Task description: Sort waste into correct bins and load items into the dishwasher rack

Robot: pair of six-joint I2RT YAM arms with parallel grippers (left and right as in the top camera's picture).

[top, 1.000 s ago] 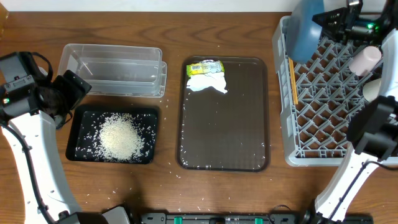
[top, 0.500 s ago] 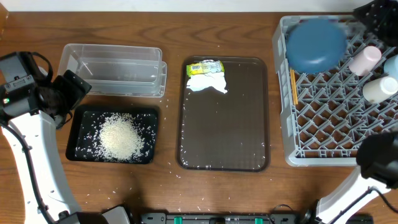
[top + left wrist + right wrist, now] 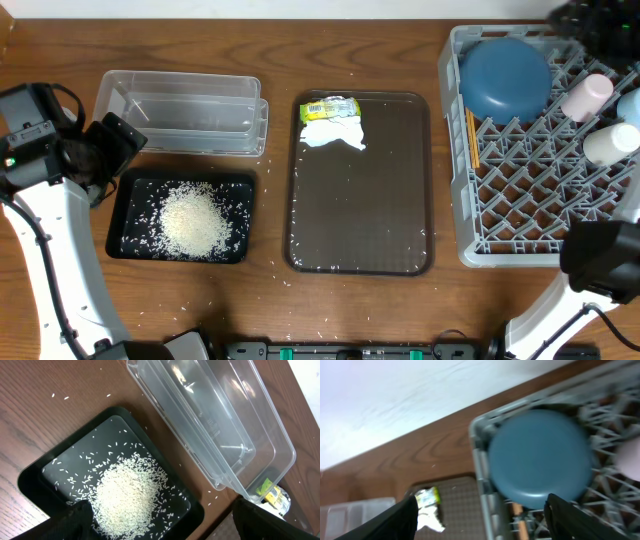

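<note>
Step in hand: as I judge it, the dishes are loaded, so picking up the paper waste comes next.
Right end effector: fingers spread wide and holding nothing; it hangs above the far edge of the dishwasher rack.
Left end effector: also wide open and empty, over the black tray, looking down on the rice heaped inside.
Bowl: dark blue, upside down in the rack's far left corner, just below the right end effector and not touching it.
Other loaded items: pink cup and white cup lie along the rack's right side; chopsticks lie along its left wall.
Waste to sort: napkin and wrapper touch each other at the far end of the brown serving tray, well apart from both end effectors.
Likely bin: the clear tub, just beyond the black tray on the tabletop.
Doing it well: take one piece at a time, descend straight over it with the fingers open, pinch the napkin at a raised crease, and lift clear of the tray's rim before crossing to the tub.
</note>
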